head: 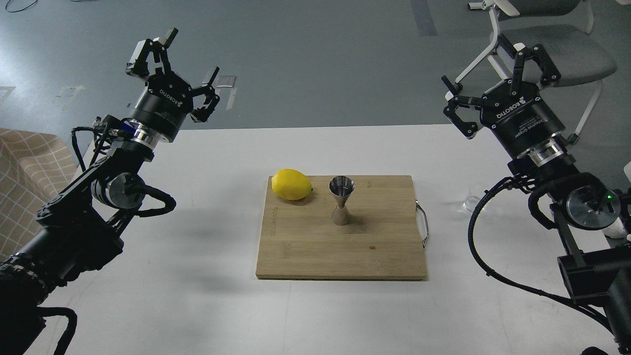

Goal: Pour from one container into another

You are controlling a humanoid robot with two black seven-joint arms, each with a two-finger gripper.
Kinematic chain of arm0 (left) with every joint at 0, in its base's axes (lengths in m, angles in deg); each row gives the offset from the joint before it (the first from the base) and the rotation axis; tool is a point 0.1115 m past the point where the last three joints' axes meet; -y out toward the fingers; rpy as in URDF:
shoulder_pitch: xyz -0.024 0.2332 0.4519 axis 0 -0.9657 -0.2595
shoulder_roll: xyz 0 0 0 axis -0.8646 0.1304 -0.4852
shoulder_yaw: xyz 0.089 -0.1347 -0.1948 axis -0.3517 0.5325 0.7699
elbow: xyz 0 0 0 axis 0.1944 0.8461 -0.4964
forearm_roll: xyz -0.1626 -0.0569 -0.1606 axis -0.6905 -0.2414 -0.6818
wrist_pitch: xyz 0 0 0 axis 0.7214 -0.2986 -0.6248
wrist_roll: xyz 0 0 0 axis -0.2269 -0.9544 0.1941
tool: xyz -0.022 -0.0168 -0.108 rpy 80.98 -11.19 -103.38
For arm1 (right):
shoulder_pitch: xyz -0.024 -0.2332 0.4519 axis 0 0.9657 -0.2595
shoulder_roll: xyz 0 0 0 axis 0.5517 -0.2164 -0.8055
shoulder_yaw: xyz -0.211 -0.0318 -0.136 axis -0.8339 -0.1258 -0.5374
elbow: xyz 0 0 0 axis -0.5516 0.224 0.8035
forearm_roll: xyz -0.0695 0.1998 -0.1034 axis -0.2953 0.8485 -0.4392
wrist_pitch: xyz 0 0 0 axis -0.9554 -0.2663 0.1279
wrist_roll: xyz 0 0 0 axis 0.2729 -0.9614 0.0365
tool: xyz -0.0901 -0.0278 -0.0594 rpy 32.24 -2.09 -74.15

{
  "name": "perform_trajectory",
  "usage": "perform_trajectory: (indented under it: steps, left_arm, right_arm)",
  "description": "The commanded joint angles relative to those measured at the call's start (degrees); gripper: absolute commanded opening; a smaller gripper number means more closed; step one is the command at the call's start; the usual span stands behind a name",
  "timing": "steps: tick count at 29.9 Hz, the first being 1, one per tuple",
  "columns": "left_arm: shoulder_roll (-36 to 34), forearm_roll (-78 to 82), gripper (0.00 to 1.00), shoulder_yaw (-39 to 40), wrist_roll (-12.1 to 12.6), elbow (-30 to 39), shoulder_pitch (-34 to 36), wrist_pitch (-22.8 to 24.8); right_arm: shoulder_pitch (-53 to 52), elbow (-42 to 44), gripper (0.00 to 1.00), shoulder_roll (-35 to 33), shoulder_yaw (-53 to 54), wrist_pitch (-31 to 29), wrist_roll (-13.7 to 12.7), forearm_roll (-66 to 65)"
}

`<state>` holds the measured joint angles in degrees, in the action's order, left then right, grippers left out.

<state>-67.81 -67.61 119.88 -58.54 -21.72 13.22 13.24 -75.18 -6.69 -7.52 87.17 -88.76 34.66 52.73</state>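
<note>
Both hands, left hand (190, 69) and right hand (493, 88), hover spread and empty, while the small clear glass cup (472, 203), slippery and fragile, near the counter's right edge, wants a gentle mid-wall grip to pour into the shiny steel hourglass jigger (341, 200) on the bamboo board (340, 246).

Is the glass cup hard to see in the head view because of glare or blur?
Head view: sharp and evenly lit, soft shadows under both arms. The clear glass cup blends into the white table and sits partly behind the right arm's cable; the steel jigger shows only mild reflections.
</note>
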Motion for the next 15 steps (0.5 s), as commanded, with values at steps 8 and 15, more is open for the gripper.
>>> perform_trajectory:
  steps: [8, 15]
  left_arm:
    - [0.27, 3.69, 0.98, -0.53, 0.00, 0.00, 1.18, 0.00]
    - [0.53, 5.63, 0.98, -0.62, 0.00, 0.00, 1.01, 0.00]
  right_arm:
    - [-4.62, 6.87, 1.00, 2.89, -0.34, -0.71, 0.02, 1.12]
    - [-9.80, 10.64, 1.00, 3.41, -2.45, -0.09, 0.46, -5.03]
